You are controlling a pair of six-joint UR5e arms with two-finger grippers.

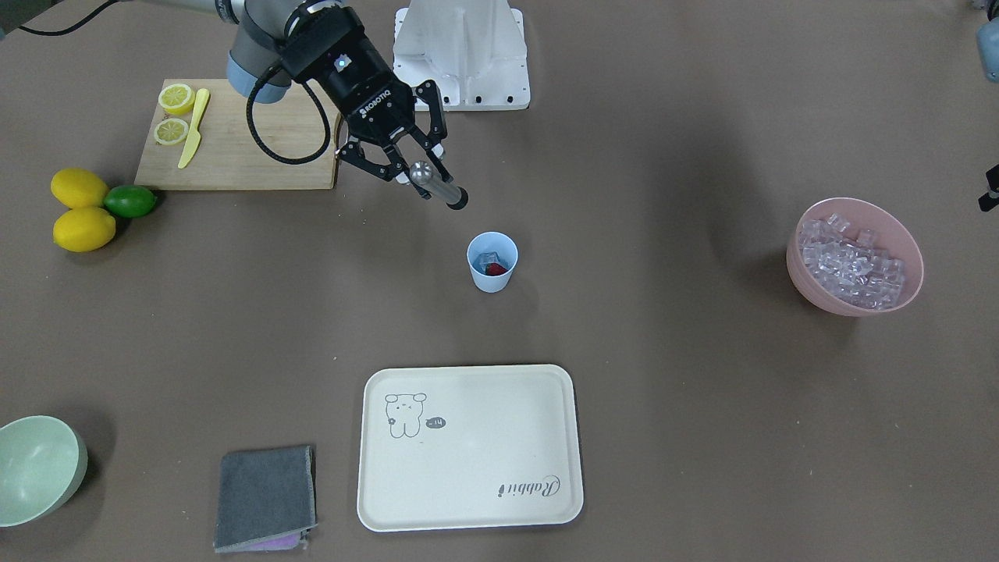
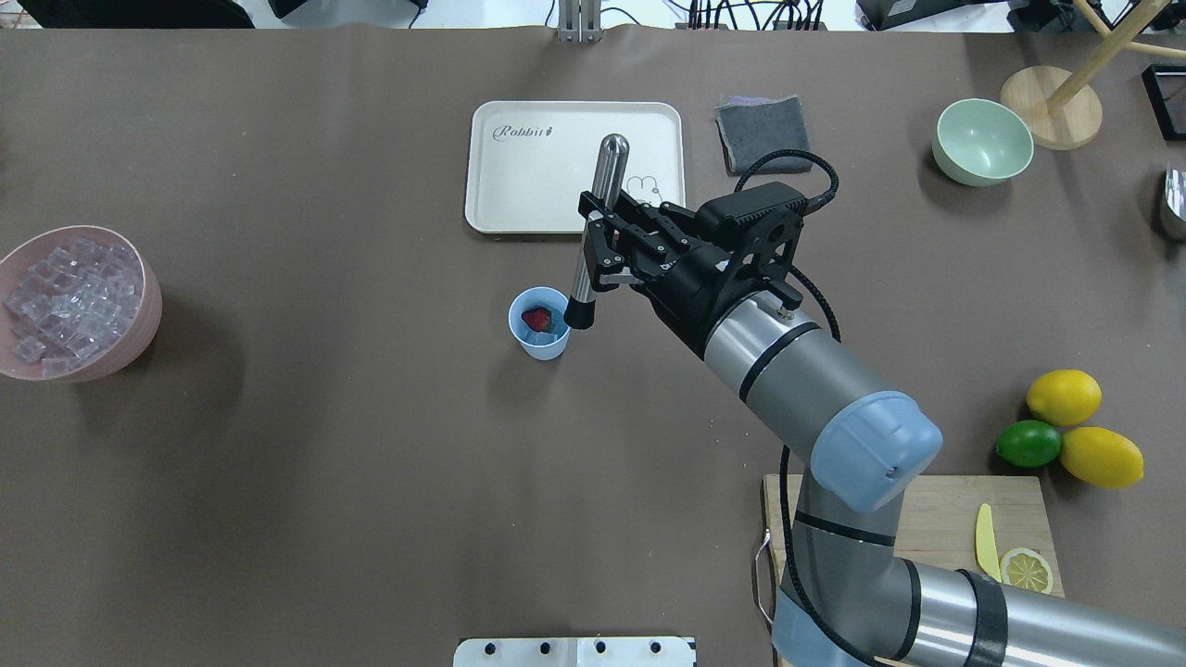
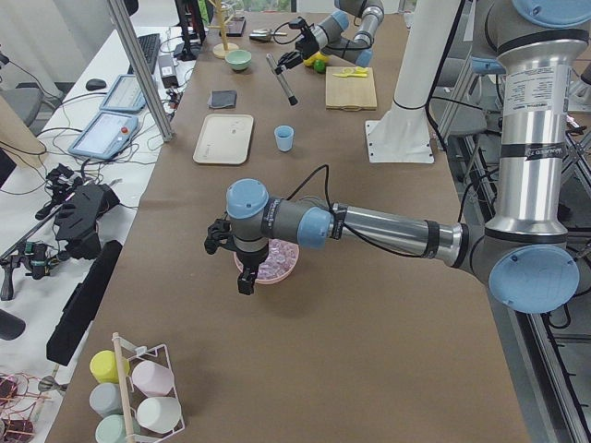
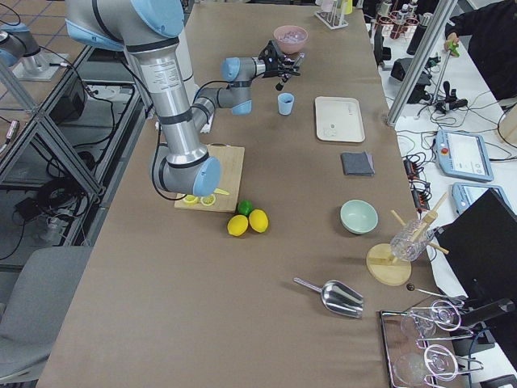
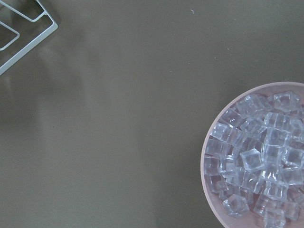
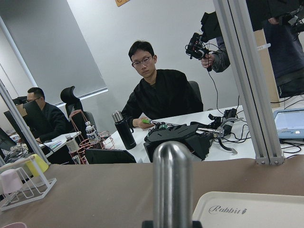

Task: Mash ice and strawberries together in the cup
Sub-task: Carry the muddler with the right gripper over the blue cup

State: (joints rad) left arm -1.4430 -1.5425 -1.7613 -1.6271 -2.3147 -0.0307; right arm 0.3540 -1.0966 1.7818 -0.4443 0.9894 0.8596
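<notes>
The light-blue cup (image 1: 492,261) stands mid-table and holds a red strawberry (image 1: 496,269) and a few pieces of ice (image 1: 488,258); it also shows in the overhead view (image 2: 539,322). My right gripper (image 1: 414,168) is shut on a metal muddler (image 1: 437,185), tilted, with its black tip above and just beside the cup's rim (image 2: 576,320). More ice (image 1: 852,261) fills the pink bowl (image 1: 913,269). My left gripper (image 3: 231,268) hangs by that bowl; it is open.
A cream tray (image 1: 468,499) lies in front of the cup, with a grey cloth (image 1: 265,496) and a pale green bowl (image 1: 39,468) further along. A cutting board (image 1: 250,156) holds lemon halves and a yellow knife. Two lemons (image 1: 82,207) and a lime (image 1: 129,201) sit beside it.
</notes>
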